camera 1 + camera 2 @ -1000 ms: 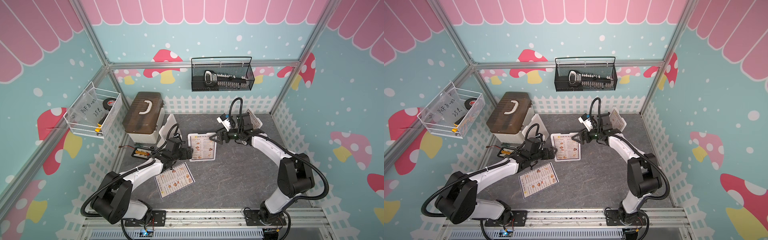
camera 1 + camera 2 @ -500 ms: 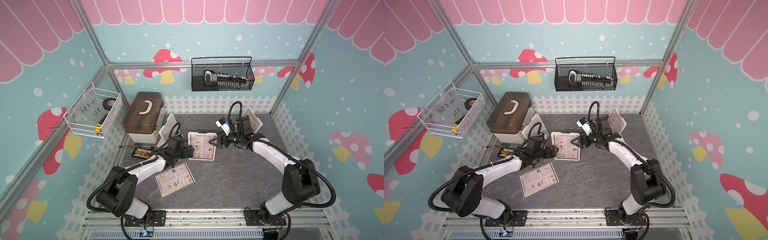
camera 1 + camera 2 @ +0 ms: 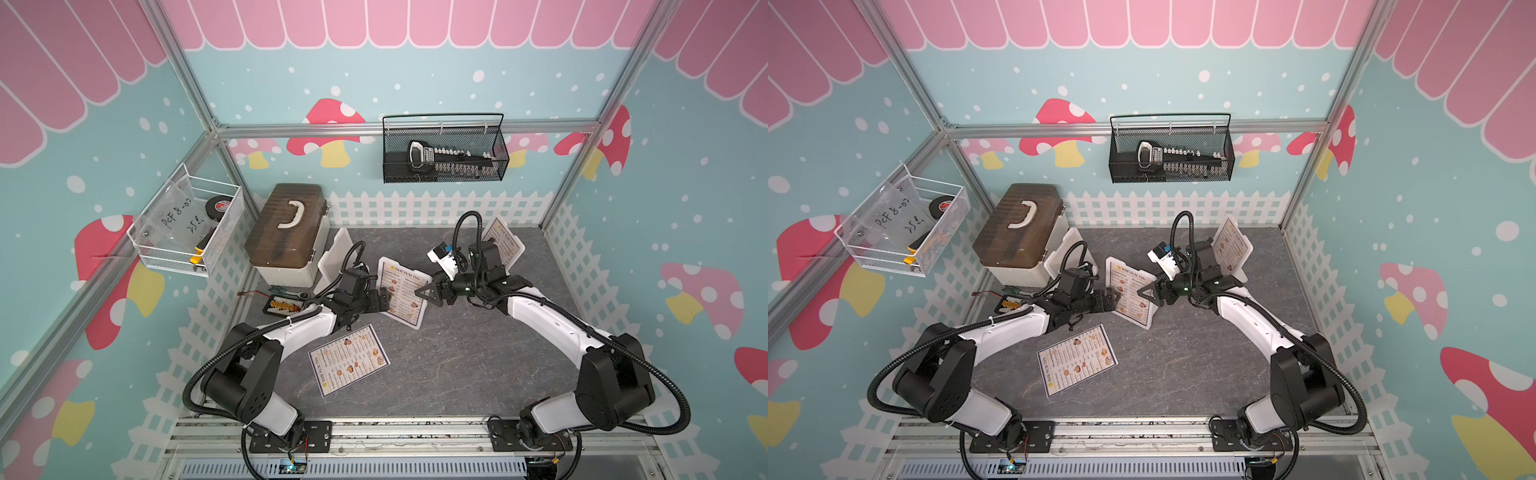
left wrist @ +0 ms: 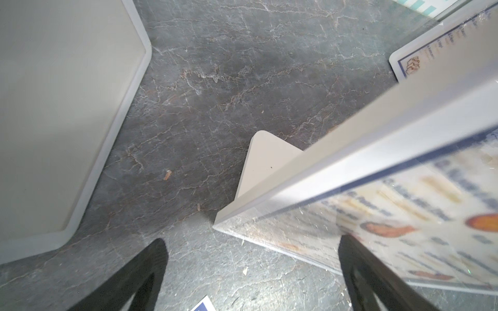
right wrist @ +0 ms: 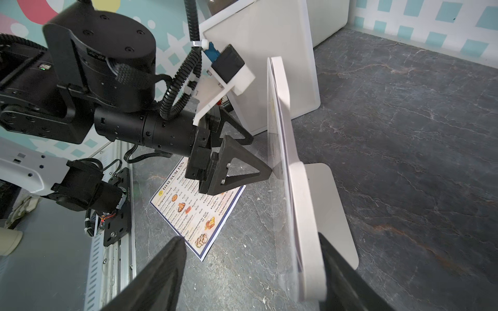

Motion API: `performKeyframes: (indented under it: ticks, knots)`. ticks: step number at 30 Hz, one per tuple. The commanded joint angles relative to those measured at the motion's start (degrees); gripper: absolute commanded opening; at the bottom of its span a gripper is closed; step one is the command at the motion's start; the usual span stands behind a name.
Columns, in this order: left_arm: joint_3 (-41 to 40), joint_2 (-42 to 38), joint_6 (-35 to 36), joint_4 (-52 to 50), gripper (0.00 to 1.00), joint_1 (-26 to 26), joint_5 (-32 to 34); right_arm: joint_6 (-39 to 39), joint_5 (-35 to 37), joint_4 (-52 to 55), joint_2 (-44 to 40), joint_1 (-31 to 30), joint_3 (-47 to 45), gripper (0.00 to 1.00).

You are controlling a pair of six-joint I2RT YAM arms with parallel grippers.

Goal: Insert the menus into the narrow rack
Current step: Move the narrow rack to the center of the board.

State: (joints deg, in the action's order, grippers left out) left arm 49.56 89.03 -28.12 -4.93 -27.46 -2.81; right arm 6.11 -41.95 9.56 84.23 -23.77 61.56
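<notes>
The middle menu (image 3: pixel 402 291) stands up in the middle rack (image 3: pixel 415 324), a white stand with a clear front, near the center of both top views. It leans back a little, and you can read "DIM SUM INN" at its top. The left end effector (image 3: pixel 388 300) is at the left edge of this rack with its jaws wide open. In the right wrist view, one of its black fingertips (image 5: pixel 265 172) looks like it is right at the clear front. The right end effector (image 3: pixel 424 296) is at the right edge of the same rack. Its jaws are open too, though not as wide. In the right wrist view, its two fingers (image 5: pixel 161 269) sit one on each side of the rack's edge. The finger on the white back side is very close to the rack, but I cannot tell if it touches. The finger on the clear front side is well apart from it. The flat menu (image 3: pixel 349 359) lies face up on the gray bench (image 3: pixel 457 365), just below the left arm in the frame. The back menu (image 3: pixel 503 243) stands tilted at the upper right of the bench, behind the right arm. An empty rack (image 3: pixel 332 257) stands to the left of the middle one, just beside a tool box (image 3: pixel 286 232) with a brown lid. A black basket (image 3: pixel 444 153) hangs on the back wall, and a white basket (image 3: pixel 187 228) hangs on the left wall.
</notes>
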Motion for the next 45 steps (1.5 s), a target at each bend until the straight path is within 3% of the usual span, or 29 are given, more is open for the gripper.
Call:
performKeyframes:
  ticks: [1, 19, 45]
  knots:
    - [1.41, 0.36, -0.8, -0.35, 0.98, 0.31, -0.18, 1.87, 4.53, 0.13, -1.2, -0.61, -0.87, 0.71]
    - [0.39, -0.61, -0.99, 0.18, 0.98, 0.35, -0.43, 1.83, 8.92, 2.12, -1.38, -0.65, 0.67, 0.59]
    - [0.36, -0.73, -1.41, 0.51, 0.98, 0.31, -1.31, 3.63, 8.56, -1.06, -2.28, -0.62, 0.5, 0.18]
